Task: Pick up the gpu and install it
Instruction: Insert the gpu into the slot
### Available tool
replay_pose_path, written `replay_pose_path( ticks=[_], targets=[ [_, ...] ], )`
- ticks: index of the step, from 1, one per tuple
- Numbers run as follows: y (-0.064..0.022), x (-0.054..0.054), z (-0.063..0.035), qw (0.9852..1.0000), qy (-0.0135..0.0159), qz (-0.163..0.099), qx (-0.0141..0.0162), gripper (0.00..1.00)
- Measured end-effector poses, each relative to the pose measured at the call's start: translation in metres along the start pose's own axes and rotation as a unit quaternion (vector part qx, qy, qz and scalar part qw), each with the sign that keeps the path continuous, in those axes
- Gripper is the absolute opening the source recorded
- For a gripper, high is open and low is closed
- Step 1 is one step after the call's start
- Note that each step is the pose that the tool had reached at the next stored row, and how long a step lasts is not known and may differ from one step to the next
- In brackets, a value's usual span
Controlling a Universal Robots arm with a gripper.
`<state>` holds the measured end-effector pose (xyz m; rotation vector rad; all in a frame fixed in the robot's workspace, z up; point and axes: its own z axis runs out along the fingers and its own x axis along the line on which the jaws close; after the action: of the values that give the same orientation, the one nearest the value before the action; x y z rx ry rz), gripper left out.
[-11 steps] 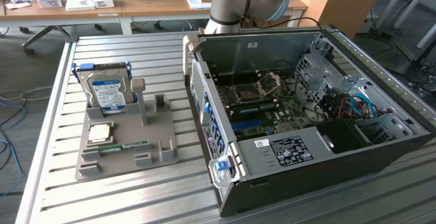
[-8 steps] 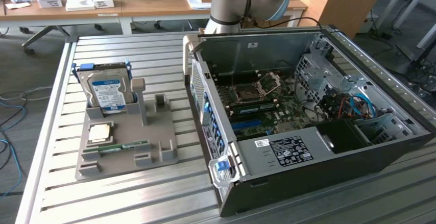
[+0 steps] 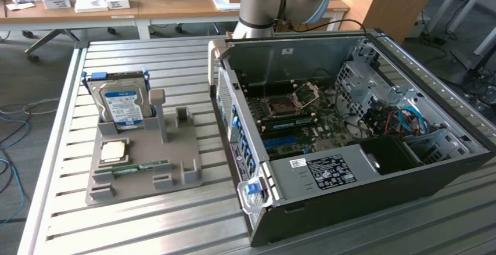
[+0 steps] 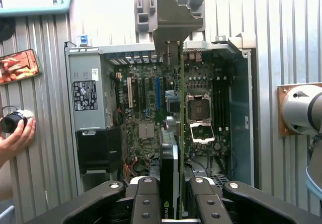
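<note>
Hand (image 4: 169, 206) clamped on the gpu (image 4: 169, 158), gripping it along its top edge. Card hangs edge-on above the open computer case (image 4: 242, 108), not seated. Silvery bracket end points toward the case's slotted rear wall, probably so the connector edge faces the motherboard (image 4: 143, 98) slots. Case lies on its side on the worktop (image 3: 62, 220), board up for access from above. Hard drive (image 3: 122, 107) stands in the grey fixture (image 3: 178, 162) alongside.
</note>
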<state>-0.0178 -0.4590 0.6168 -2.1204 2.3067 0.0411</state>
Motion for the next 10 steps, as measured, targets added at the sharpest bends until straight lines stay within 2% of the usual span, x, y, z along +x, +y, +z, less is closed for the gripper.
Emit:
replay_pose_path(
  ticks=[10],
  targets=[
    [-0.0001, -0.0001, 0.0017, 1.0000, 0.0001, 0.000, 0.0000, 0.27]
  ],
)
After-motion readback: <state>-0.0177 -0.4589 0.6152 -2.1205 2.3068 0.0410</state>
